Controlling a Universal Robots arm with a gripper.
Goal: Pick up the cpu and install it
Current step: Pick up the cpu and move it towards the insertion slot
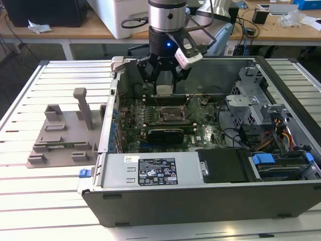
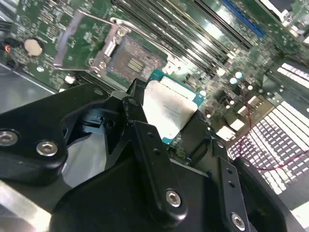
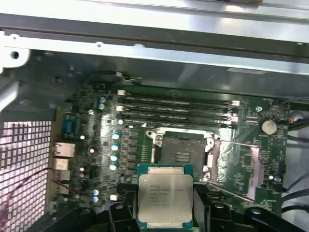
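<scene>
1. Clamped flat between the tips of the black pincer (image 3: 166,220): the cpu (image 3: 165,195), silver top toward the camera.
2. Close beside it, on the green motherboard (image 3: 251,108): the socket (image 3: 181,152), with lid (image 3: 241,164) swung open.
3. Beyond the socket: long memory slots (image 3: 176,108), then grey case wall (image 3: 154,53).

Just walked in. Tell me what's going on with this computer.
The robot arm's black gripper has its fingers closed on the small, flat, square, silver-topped cpu with a thin green edge. It holds the chip above the green motherboard inside the open grey metal computer case. The square black-framed socket close by is empty, and its metal hold-down plate is swung open. The cpu is not yet seated.
</scene>
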